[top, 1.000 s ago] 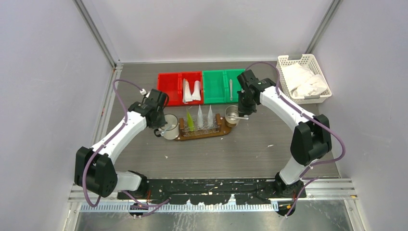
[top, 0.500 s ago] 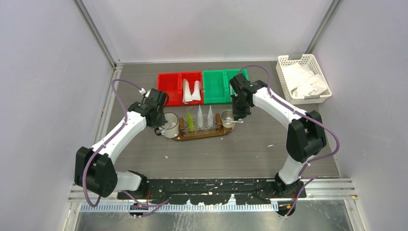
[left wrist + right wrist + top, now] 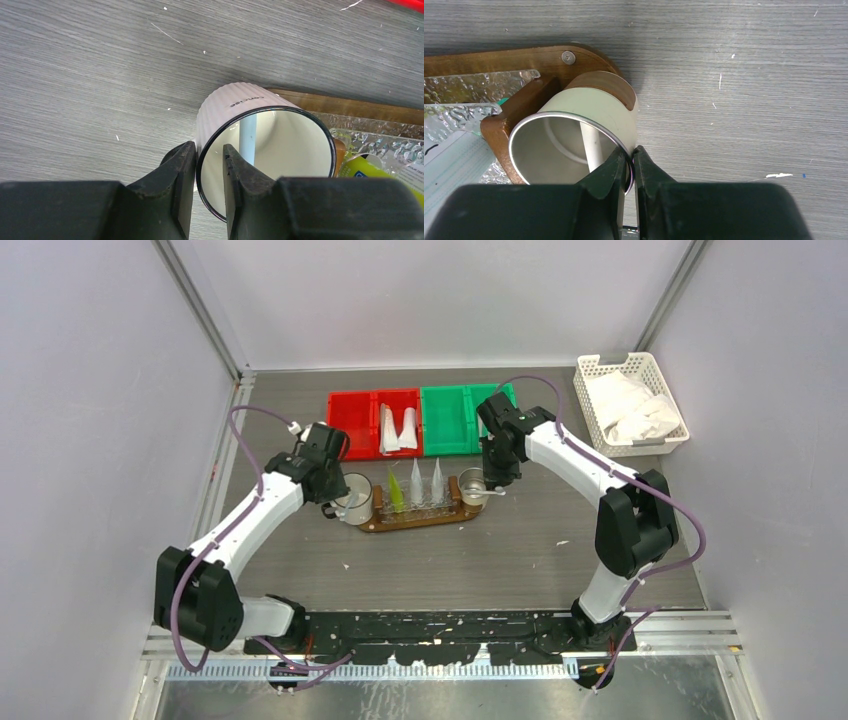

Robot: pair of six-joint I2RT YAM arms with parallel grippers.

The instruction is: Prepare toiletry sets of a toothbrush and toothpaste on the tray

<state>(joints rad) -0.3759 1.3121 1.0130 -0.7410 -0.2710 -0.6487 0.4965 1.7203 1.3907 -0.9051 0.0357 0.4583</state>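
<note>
Midway across the grey surface, a wooden tray carries three small tubes standing point-up in a row: a yellow-green tube and two whitish tubes to its right.

At the tray's left end stands a ribbed white mug with a pale blue toothbrush leaning inside it. The left claw straddles the mug's near rim, one finger outside the wall and one inside. The fingers stand slightly apart, with a sliver of the mug's cream interior showing between the wall and the inner finger.

On the tray's rounded right end sits a metal-rimmed cup holding a white toothbrush, whose handle pokes out over the rim. The right claw is pinched on the cup's near rim, its fingers almost together with only the thin wall between them.

Behind the tray lie a pair of red bins, one holding more white tubes, and a pair of green bins. A white basket sits at the far right.
</note>
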